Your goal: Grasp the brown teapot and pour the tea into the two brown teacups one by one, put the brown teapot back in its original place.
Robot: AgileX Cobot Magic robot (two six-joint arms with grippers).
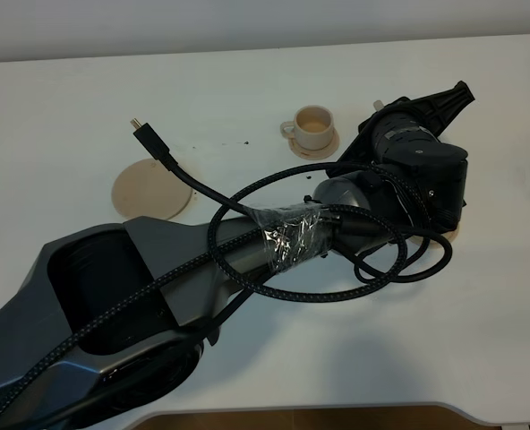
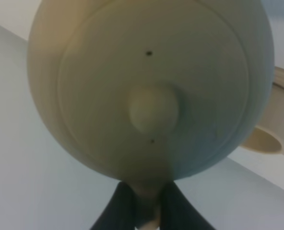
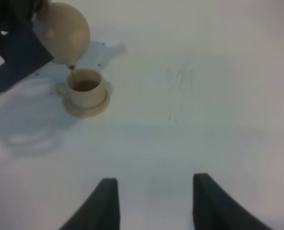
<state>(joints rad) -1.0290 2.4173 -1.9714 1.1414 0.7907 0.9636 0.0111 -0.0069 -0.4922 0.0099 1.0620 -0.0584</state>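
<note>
Right wrist view: brown teapot [image 3: 65, 31] hangs tipped, spout down, directly over a teacup [image 3: 87, 88] that stands on its small saucer [image 3: 90, 110]. A thin stream of tea [image 3: 72, 70] runs from spout into cup, and brown liquid shows inside. The spout is low and close to the rim, presumably so the pour does not splash onto the table [image 3: 204, 72].

Left wrist view: left gripper [image 2: 141, 211] is pinched narrow on the teapot's handle, with lid and knob facing the lens. Gripping at the handle leaves the spout side free to swing down. The lid sits in place despite the tilt.

Right gripper [image 3: 154, 201] stands wide, holding nothing, low over bare table and well apart from the pour, out of the way.

Exterior high view: left arm reaches across to the right side and hides the pot. One clay cup [image 1: 314, 125] on its saucer is in plain sight; I cannot tell from here whether it is the one being filled. The wide saucer [image 1: 151, 190] lies bare at left, the pot's return spot. Judgement: mid-pour, return not yet begun.
</note>
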